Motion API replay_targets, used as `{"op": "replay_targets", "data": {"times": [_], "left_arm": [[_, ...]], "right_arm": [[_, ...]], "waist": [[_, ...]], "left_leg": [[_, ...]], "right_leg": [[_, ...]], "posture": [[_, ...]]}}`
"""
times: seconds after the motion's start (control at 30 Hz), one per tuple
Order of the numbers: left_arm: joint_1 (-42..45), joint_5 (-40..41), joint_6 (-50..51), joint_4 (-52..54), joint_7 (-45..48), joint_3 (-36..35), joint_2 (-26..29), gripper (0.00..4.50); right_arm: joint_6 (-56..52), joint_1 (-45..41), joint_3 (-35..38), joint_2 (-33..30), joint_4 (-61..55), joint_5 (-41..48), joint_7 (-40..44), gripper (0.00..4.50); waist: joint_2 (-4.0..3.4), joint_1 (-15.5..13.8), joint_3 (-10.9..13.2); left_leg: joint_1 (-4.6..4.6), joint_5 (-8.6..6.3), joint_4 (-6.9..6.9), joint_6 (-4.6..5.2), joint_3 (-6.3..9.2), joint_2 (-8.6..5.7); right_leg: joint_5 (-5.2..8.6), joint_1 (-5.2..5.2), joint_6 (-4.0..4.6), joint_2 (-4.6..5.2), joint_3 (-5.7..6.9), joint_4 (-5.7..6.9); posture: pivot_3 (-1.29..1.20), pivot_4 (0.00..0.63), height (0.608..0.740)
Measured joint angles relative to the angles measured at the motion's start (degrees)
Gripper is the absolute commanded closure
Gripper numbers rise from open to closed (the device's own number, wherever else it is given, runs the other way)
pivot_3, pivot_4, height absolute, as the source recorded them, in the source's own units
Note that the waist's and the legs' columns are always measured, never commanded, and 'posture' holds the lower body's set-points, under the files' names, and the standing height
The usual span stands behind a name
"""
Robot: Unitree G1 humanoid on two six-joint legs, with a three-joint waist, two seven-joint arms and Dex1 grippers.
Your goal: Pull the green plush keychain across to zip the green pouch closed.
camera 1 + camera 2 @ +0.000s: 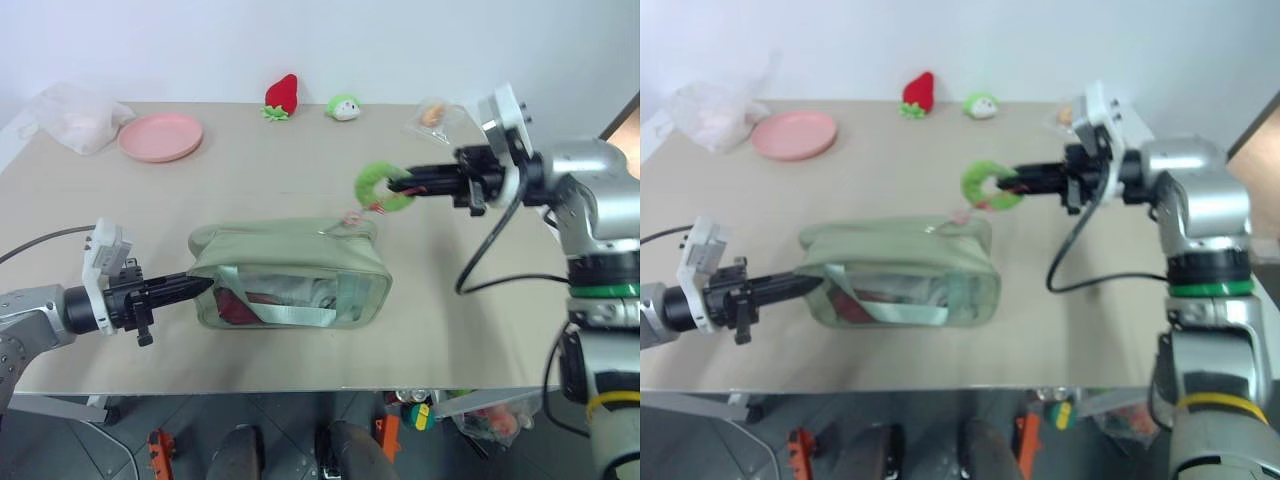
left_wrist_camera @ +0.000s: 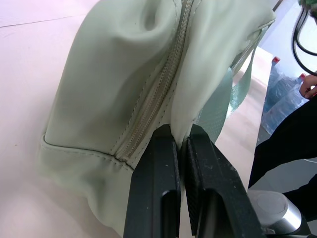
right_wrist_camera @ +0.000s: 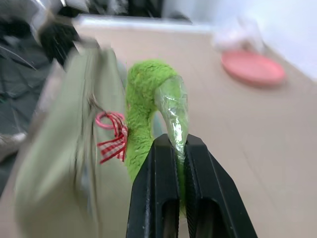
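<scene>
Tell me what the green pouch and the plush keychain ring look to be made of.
Green pouch: seems smooth faux leather, judging by stitched seams and soft folds; its side window looks like glossy clear plastic, with contents showing through. Green plush keychain: fuzzy pile fabric, probably synthetic plush; a shiny clear wrap appears to cover part of it.

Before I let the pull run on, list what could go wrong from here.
1. The right gripper holds the green plush keychain by its soft ring; the jaws could slip off the fuzz.
2. A thin pink-red cord joins the ring to the green pouch; a hard pull might strain or snap it.
3. The left gripper pinches only a fold of material at the pouch's end; if it slips, the pouch may slide along the table.
</scene>
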State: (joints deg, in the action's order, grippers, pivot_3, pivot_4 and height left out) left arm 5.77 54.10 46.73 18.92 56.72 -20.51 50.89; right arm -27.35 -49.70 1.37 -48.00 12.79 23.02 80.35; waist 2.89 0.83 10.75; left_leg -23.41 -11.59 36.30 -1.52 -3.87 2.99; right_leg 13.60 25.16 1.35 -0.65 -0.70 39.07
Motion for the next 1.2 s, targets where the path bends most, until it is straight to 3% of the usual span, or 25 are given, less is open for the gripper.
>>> {"op": "replay_targets", "data": {"times": [0.13, 0.23, 0.4, 0.5, 0.63, 0.9, 1.07, 1.2], "left_arm": [[-0.9, 0.4, 0.3, 0.2, -0.1, -0.6, 0.0, 4.50], [-1.3, 0.7, 0.8, 0.2, -0.2, -1.1, 0.0, 4.50], [-0.8, 1.2, 2.1, 0.1, -0.8, -1.3, 0.0, 4.50], [0.3, 1.4, 3.1, -0.1, -1.3, -0.8, 0.0, 4.50], [1.8, 2.9, 5.8, -0.8, -3.1, -0.7, -0.4, 4.50], [3.0, 3.2, 6.1, -1.7, -5.0, -0.3, -0.9, 4.50], [4.0, 3.5, 7.5, -3.1, -6.5, 0.1, -1.9, 3.08], [5.2, 4.2, 8.4, -4.0, -8.5, 0.0, -2.8, 1.75]], "right_arm": [[0.0, 11.7, 2.5, -5.9, -4.4, -2.7, -4.7, 4.48], [2.4, 17.4, 2.3, -5.5, -5.2, -6.5, -10.3, 4.48], [4.9, 18.6, -5.4, 5.8, -4.8, -14.1, -22.2, 4.48], [4.7, 20.6, -10.5, 13.0, -6.6, -15.5, -24.9, 4.48], [1.6, 21.4, -11.5, 13.9, -10.8, -14.3, -24.3, 4.48], [-3.9, 21.5, -5.5, 8.3, -11.9, -6.8, -18.7, 1.87], [-6.7, 19.2, 1.3, 5.4, -12.8, -0.9, -17.3, 0.39], [-11.5, 18.1, 6.4, 2.9, -12.3, 4.6, -16.5, 0.38]], "waist": [[-0.04, 0.2, 0.0], [-0.12, 0.4, -0.1], [-0.10, 0.6, -0.1], [-0.12, 0.6, -0.1], [-0.07, 0.6, -0.2], [-0.13, 0.4, -0.1], [-0.13, 0.4, -0.1], [-0.12, 0.4, -0.1]], "left_leg": [[0.06, -0.09, 0.05, 0.16, -0.09, -0.06], [0.11, -0.09, 0.09, 0.16, -0.11, -0.05], [0.18, 0.08, 0.14, 0.16, -0.05, -0.02], [0.10, 0.10, 0.13, 0.16, 0.00, -0.01], [0.06, 0.07, 0.12, 0.18, -0.01, -0.03], [0.07, 0.07, 0.12, 0.19, 0.01, -0.04], [0.08, 0.07, 0.12, 0.19, 0.04, -0.04], [-0.01, 0.06, 0.11, 0.19, 0.06, -0.04]], "right_leg": [[0.05, -0.06, -0.14, 0.05, -0.13, 0.00], [0.00, -0.08, -0.18, 0.02, -0.15, 0.01], [-0.17, -0.15, -0.20, -0.07, -0.14, 0.02], [-0.18, -0.12, -0.19, -0.07, -0.12, 0.02], [-0.15, -0.12, -0.23, -0.03, -0.12, -0.03], [-0.15, -0.12, -0.20, -0.05, -0.10, -0.02], [-0.16, -0.13, -0.19, -0.07, -0.09, -0.01], [-0.15, -0.07, -0.20, -0.06, -0.08, -0.02]], "posture": [[0.00, 0.150, 0.740], [0.00, 0.150, 0.740], [0.00, 0.150, 0.740], [0.00, 0.150, 0.740], [0.00, 0.150, 0.740], [0.00, 0.150, 0.740], [0.00, 0.150, 0.740], [0.00, 0.150, 0.740]]}}
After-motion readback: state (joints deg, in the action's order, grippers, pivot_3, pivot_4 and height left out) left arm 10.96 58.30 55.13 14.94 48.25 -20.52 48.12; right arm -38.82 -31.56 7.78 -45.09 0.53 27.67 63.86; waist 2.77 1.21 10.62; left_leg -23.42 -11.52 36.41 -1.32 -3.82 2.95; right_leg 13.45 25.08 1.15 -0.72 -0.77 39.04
